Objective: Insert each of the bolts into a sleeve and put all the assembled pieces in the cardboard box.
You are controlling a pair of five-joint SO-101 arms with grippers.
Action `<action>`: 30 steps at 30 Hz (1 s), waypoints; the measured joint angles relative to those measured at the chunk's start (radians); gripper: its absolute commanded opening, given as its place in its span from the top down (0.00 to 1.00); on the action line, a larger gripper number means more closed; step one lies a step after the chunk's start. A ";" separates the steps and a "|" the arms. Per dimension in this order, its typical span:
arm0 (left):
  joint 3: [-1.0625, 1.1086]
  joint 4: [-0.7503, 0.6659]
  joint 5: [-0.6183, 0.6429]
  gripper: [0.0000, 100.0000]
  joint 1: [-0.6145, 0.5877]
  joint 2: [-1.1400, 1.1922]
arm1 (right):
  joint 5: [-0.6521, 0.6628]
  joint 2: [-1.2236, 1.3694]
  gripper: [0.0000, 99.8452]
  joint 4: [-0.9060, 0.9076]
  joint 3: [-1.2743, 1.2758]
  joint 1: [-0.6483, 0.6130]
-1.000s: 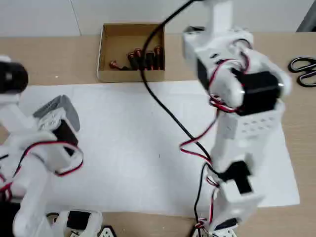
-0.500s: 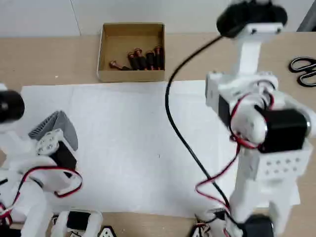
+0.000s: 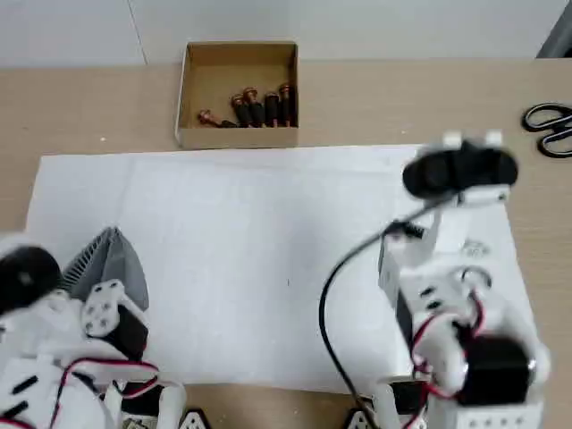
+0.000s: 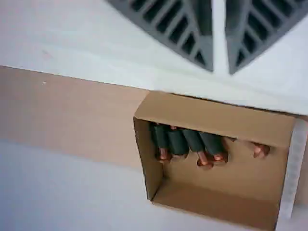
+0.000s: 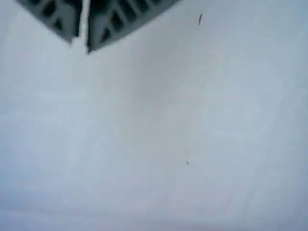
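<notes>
The open cardboard box (image 3: 237,64) stands at the back of the table, beyond the white sheet. Several dark sleeves with copper bolt ends (image 3: 259,105) lie side by side inside it, and one small copper piece (image 3: 205,116) lies apart from them. The left wrist view looks across the sheet at the same box (image 4: 216,120) and its sleeved bolts (image 4: 185,142). My left gripper (image 4: 220,67) is shut with nothing in it; in the high view it (image 3: 112,255) sits low at the near left. My right gripper (image 5: 81,42) is shut and empty just above the bare sheet.
A large white paper sheet (image 3: 259,241) covers the middle of the table. The right arm (image 3: 451,304) is folded up at the near right, its black cable looping over the sheet. Black scissors (image 3: 550,125) lie at the far right edge.
The right arm has drawn back from beside the box to the near right edge. The left arm has also sunk back toward the near left corner.
</notes>
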 measured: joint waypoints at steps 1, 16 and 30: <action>0.040 -0.008 -0.014 0.99 0.000 -0.037 | 0.000 -0.055 1.00 -0.020 0.066 0.000; 0.364 -0.017 -0.048 0.99 -0.034 -0.298 | 0.029 -0.482 1.00 -0.086 0.517 0.000; 0.577 -0.118 -0.048 0.99 -0.035 -0.298 | 0.101 -0.620 1.00 -0.215 0.760 -0.002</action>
